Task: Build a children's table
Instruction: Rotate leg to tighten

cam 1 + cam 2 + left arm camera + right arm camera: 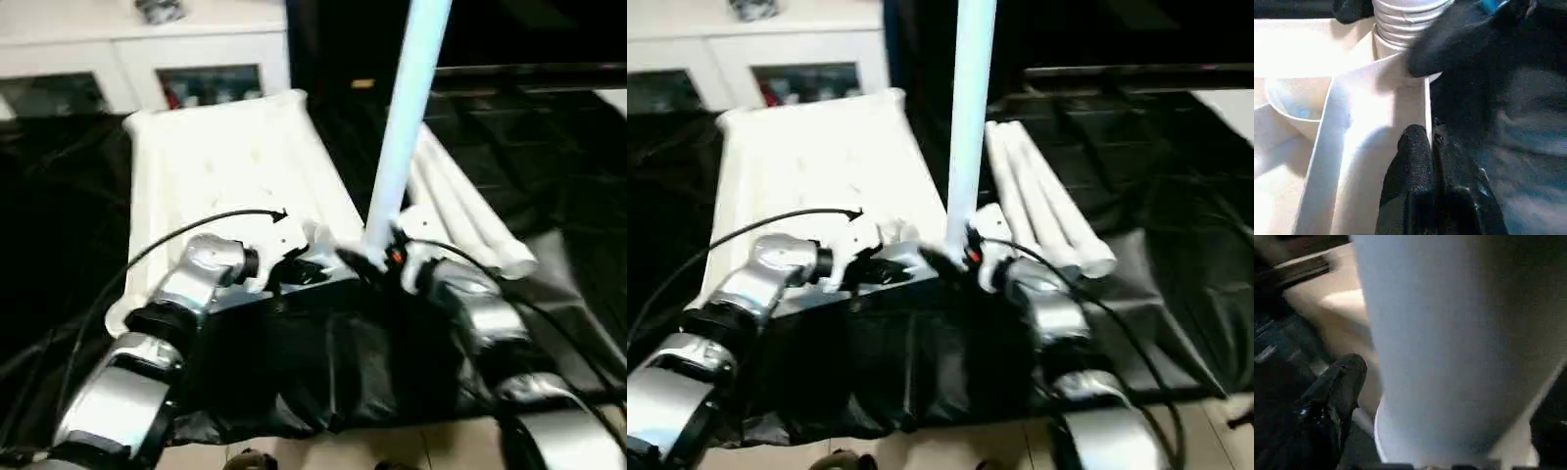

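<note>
The children's table lies in parts on the black table. Its white tabletop (225,157) rests underside up. One white leg (407,108) stands upright in the near right corner socket, and its ribbed end (1405,24) sits in the socket. My right gripper (377,257) is at the leg's base, and its fingers (1342,377) stand apart on either side of the leg (1449,333). My left gripper (1430,139) is shut on the thin near rim wall of the tabletop, just left of that corner.
Three more white legs (470,211) lie side by side on the black cover (558,147), right of the tabletop. A white glass-door cabinet (147,59) stands behind. The work table's near edge drops to a tan floor (392,446).
</note>
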